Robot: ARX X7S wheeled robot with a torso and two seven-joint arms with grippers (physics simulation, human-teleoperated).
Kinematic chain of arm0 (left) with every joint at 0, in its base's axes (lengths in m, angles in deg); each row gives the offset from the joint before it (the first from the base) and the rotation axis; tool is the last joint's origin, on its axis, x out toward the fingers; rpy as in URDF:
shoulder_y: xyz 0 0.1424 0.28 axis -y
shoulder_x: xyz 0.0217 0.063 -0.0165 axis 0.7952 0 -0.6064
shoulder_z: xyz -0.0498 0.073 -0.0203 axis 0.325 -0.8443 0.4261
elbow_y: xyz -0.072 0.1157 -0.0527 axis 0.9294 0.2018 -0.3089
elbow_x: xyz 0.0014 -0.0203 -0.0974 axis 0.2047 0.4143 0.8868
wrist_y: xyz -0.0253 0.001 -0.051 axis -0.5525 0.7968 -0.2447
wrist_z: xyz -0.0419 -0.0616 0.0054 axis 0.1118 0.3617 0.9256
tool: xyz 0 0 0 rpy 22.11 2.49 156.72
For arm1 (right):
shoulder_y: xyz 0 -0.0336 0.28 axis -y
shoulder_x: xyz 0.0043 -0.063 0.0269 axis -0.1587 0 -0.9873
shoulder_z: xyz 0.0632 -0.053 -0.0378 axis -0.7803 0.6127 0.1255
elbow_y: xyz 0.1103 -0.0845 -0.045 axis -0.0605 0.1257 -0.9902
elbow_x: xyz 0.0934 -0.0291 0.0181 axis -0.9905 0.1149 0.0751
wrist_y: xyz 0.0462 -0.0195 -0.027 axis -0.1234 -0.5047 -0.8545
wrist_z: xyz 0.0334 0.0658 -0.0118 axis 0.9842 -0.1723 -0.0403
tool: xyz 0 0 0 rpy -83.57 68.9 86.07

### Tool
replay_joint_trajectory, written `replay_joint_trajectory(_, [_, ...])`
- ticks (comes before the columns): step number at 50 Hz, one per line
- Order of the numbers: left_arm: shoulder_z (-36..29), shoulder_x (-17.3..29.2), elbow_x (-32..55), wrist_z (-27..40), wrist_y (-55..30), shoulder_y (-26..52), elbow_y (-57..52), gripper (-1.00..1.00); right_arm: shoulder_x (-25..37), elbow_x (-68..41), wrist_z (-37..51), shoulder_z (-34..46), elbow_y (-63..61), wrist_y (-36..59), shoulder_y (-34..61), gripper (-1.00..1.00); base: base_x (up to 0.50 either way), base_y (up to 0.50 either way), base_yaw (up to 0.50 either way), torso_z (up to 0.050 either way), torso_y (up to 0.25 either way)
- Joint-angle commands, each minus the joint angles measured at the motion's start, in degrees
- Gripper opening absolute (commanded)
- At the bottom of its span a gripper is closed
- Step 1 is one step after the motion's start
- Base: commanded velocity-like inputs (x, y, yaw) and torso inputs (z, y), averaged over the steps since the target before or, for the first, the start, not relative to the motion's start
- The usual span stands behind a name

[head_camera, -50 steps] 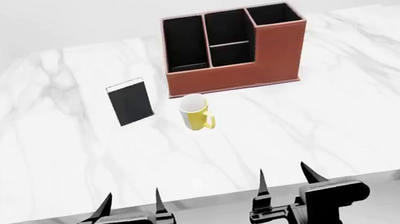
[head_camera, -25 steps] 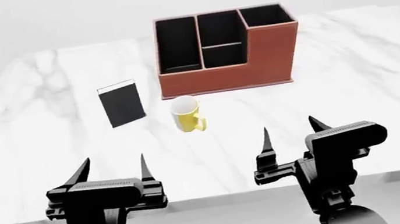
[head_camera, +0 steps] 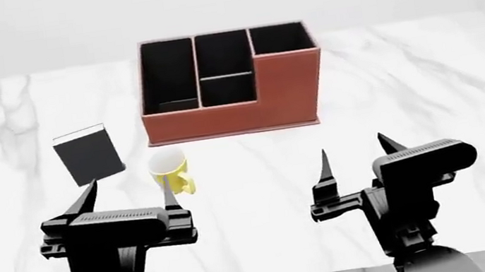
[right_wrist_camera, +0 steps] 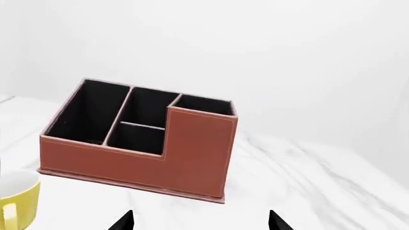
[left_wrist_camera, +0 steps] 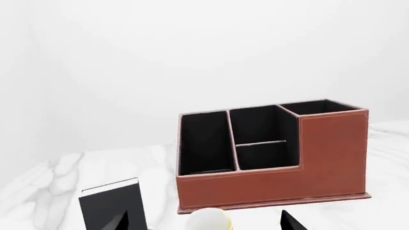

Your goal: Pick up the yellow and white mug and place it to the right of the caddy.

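The yellow and white mug (head_camera: 170, 170) stands upright on the marble table in front of the caddy's left end, handle toward me. Its rim shows in the left wrist view (left_wrist_camera: 209, 219) and its side in the right wrist view (right_wrist_camera: 17, 200). The reddish-brown caddy (head_camera: 230, 84) stands behind it and also shows in the left wrist view (left_wrist_camera: 319, 158) and the right wrist view (right_wrist_camera: 191, 153). My left gripper (head_camera: 129, 195) is open and empty, just in front of the mug. My right gripper (head_camera: 355, 154) is open and empty, in front of the caddy's right end.
A small black upright card stand (head_camera: 88, 155) sits left of the mug, also in the left wrist view (left_wrist_camera: 112, 205). The white marble table (head_camera: 426, 89) stretches to the right of the caddy. A plain white wall is behind.
The view has shifted: caddy, mug and card stand now sit further left and nearer. Both grippers reach further over the table, the left one close to the mug. Both stay open.
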Motion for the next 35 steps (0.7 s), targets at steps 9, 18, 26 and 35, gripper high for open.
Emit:
replay_joint_trajectory(9, [-0.74,1.65,0.59,0.5,1.26,-0.9,-1.12,1.0,0.66,-0.42,0.94,0.42,-1.06,-0.33,-0.4,1.0,0.49,-0.15,0.0,0.0,0.0])
replay_joint_trajectory(18, [-1.36,2.5,0.3,0.76,1.89,-1.28,-1.44,1.0,0.77,-0.72,1.12,0.87,-0.67,-0.89,-0.36,1.0,0.5,-0.15,0.0,0.0,0.0])
replay_joint_trajectory(26, [-1.0,2.64,1.0,1.05,1.92,-1.3,-1.39,1.0,0.94,-0.86,1.46,1.17,-1.05,-0.8,-0.22,1.0,0.5,-0.2,0.0,0.0,0.002])
replay_joint_trajectory(35, [-0.53,2.81,1.82,1.39,1.9,-1.38,-1.6,1.0,1.18,-0.86,1.93,1.46,-0.93,-0.93,-0.23,1.0,0.5,-0.15,0.0,0.0,0.001])
